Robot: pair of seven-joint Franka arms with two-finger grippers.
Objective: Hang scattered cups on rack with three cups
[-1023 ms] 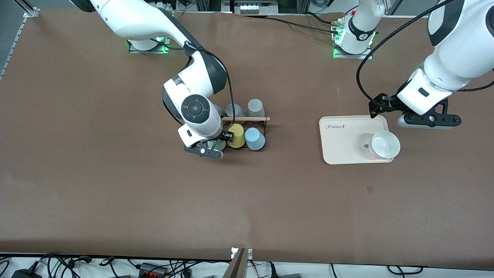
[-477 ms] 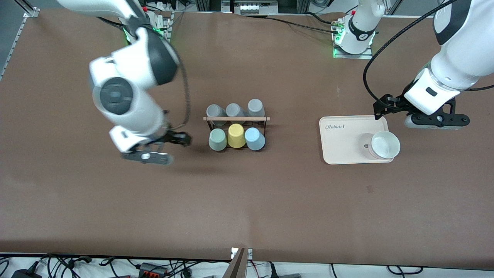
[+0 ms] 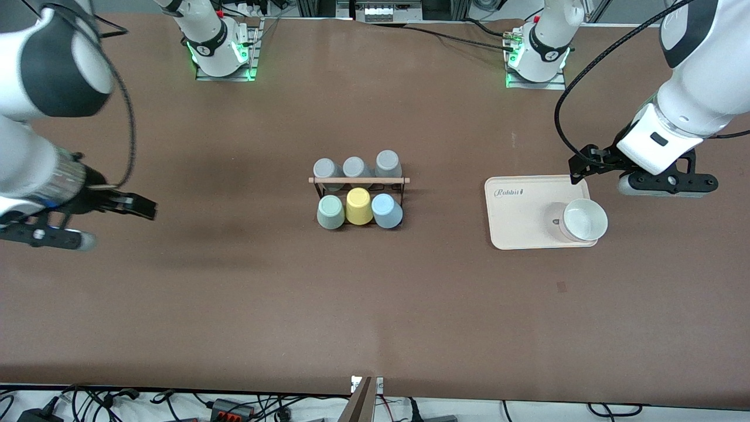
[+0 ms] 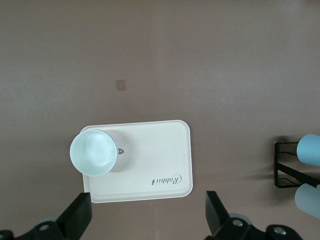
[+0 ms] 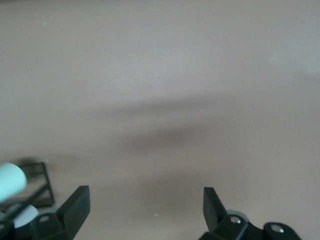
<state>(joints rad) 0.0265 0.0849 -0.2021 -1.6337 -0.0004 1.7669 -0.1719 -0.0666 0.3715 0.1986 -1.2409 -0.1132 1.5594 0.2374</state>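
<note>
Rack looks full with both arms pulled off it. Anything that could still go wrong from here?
1. The mint cup, yellow cup and blue cup crowd the rack; a bump may unseat them.
2. The left gripper, open, hangs by the cream tray and white bowl; dropping could clip them.

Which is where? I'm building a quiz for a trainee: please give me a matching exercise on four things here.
Things:
1. pale mint green tumbler
2. light blue tumbler
3. white bowl
4. right gripper

Places:
A. on the cream tray
B. black wire rack, end toward the left arm
C. over bare table, open
D. rack, end toward the right arm

Pairs: 1-D, 2-B, 3-A, 4-C
</note>
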